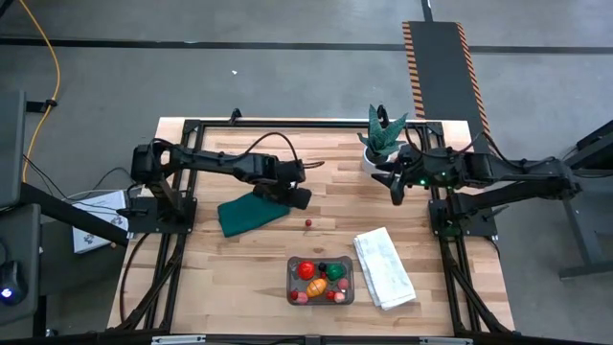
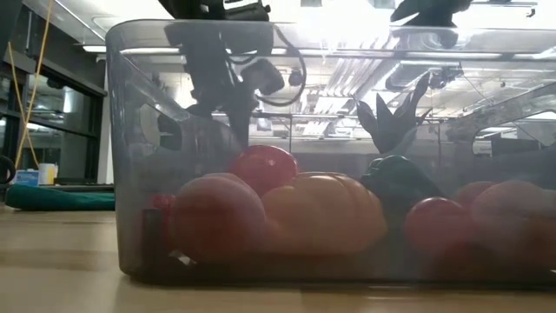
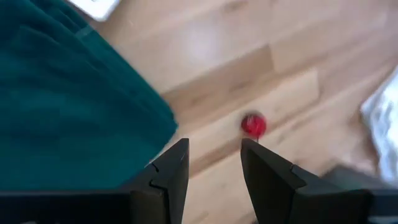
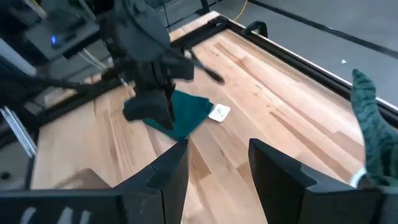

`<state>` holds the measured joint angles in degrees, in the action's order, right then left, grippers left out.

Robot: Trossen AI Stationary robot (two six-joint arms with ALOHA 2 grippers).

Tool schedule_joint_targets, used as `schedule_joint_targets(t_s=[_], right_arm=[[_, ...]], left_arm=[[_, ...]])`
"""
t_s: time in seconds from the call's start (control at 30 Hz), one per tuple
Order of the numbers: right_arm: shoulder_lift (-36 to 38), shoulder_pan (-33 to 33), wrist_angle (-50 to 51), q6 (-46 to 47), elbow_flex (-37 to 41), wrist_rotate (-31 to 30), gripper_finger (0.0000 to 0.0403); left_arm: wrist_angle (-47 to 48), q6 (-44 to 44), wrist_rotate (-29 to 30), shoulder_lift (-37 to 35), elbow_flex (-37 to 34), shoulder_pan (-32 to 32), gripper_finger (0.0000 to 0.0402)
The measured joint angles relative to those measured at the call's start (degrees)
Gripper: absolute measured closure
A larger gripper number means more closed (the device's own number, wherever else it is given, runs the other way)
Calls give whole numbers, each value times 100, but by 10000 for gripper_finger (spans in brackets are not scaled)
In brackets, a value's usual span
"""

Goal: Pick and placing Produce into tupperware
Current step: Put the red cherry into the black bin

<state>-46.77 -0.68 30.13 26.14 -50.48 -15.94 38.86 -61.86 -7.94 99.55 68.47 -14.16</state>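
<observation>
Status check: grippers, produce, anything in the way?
Left gripper open, empty, above green cloth. Right gripper open, idle near plant. One red piece loose; rest in tupperware. Path clear.

The light was bright and even over the table (image 1: 239,249), with only soft, small shadows. In the low view, ceiling lights (image 2: 365,22) glared white through the cloudy tupperware (image 2: 130,174), and the produce (image 2: 321,213) inside looked hazy. The left wrist view was blurry: the green cloth (image 3: 68,106) and small red ball (image 3: 254,125) looked smeared.
</observation>
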Motion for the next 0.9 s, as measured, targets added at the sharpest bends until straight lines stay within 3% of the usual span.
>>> schedule_joint_targets(t_s=[0.2, 0.6, 0.9], right_arm=[[161, 4, 170, -407, 0, 39, 247], [533, 492, 501, -845, 0, 452, 247], [686, 749, 562, -950, 0, 806, 247]], left_arm=[[-357, -682, 593, -4, 2, 223, 268], [-884, -1550, 953, 87, 30, 870, 268], [-845, -1694, 1333, 192, 806, 1129, 268]])
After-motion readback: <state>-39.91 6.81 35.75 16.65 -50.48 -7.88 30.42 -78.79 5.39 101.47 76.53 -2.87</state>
